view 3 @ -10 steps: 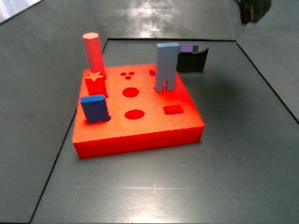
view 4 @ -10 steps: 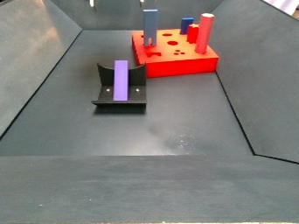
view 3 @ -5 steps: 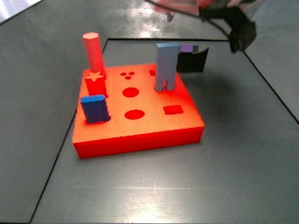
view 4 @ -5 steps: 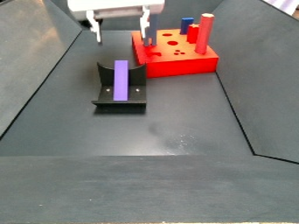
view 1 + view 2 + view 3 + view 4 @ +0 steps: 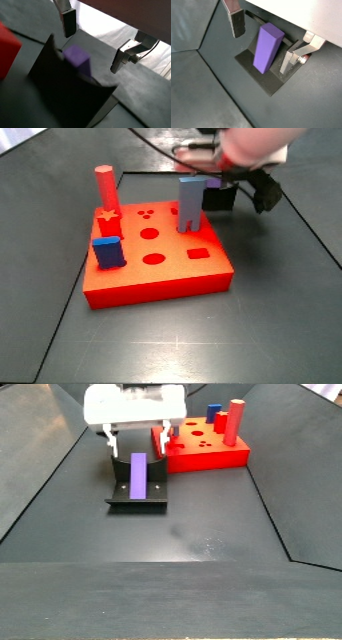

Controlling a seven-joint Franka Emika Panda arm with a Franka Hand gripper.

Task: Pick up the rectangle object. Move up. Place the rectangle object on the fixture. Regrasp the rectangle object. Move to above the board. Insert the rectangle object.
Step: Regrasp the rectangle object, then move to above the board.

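Descended since the earlier frame, the gripper [image 5: 135, 441] now straddles the fixture [image 5: 138, 499] — jaws wide, one finger [image 5: 236, 22] on each side of the rectangle object [image 5: 266, 47], not touching it. Rectangle object lies on the fixture, beside the board [image 5: 210, 452].

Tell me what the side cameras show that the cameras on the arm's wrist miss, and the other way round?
Only the side views show the whole red board with its holes and the posts standing in it, including the blue block. Only a wrist view shows up close the two fingers standing open on either side of the purple rectangle object, not touching it. Both kinds show the pincer low over the rectangle object, which rests on the black fixture.
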